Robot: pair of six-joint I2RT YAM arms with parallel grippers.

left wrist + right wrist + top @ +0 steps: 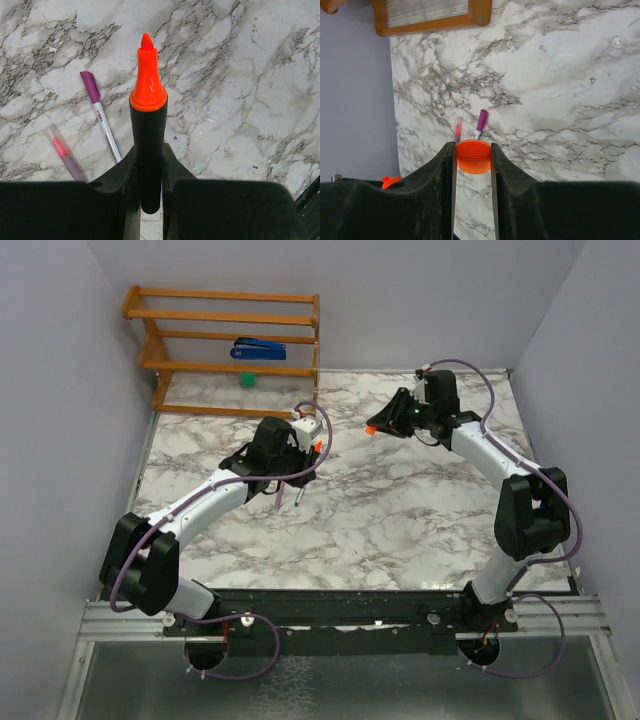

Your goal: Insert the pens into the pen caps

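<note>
While left gripper (149,167) clamps black marker (148,125), orange tip outward, right gripper (473,150) pinches orange cap (473,160), mouth seemingly outward; I judge both held above table (400,510), facing, so tip can enter cap. Not yet joined.

Marble table (400,520) in view, with a wooden rack (225,360) at its far left corner. On the rack sits a blue stapler (260,348), and a green ball (247,380) one level lower. Nearer than the rack, two pens lie flat on the table: a silver-grey pen (106,131) wearing a purple cap (90,84), and a pink pen (67,157) just beside it.
</note>
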